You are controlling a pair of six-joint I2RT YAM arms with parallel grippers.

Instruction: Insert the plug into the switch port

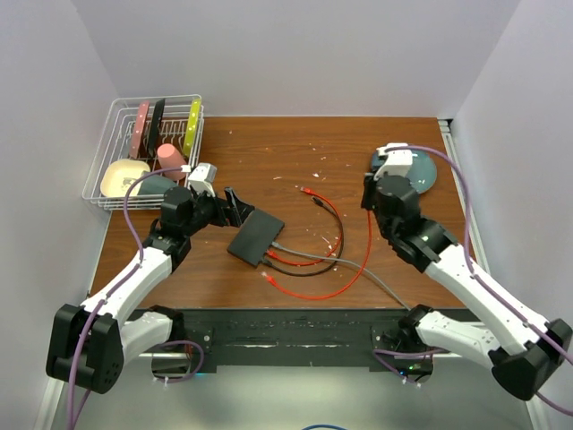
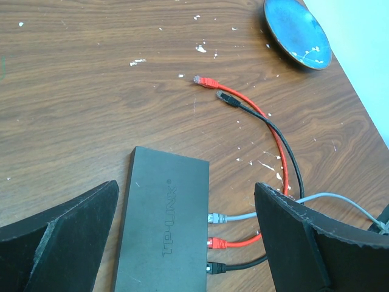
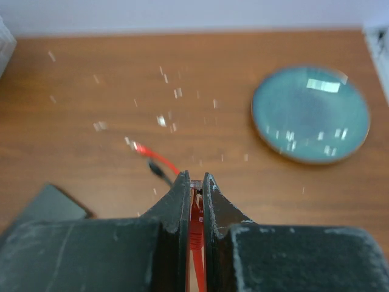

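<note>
Two grippers: right gripper [image 3: 194, 180] clamped on the red plug [image 3: 196, 224], probably light, rigid, brittle-clipped; left gripper [image 2: 185, 185] wide open, empty, at the network switch [image 2: 163, 225].

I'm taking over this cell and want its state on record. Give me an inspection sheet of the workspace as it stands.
Surface: brown wooden table, speckled with white flecks.
Job's things: black switch flat on the table; red plug in the right gripper.
Clutter: blue-grey plate far right; wire dish rack holding dishes far left.
Grippers: left gripper open, by the switch; right gripper shut on the red plug.
Cables: grey cable, red cable and black cable plugged into the switch; loose red plug and loose black plug lying side by side on the table.
Surroundings: plain white walls.
</note>
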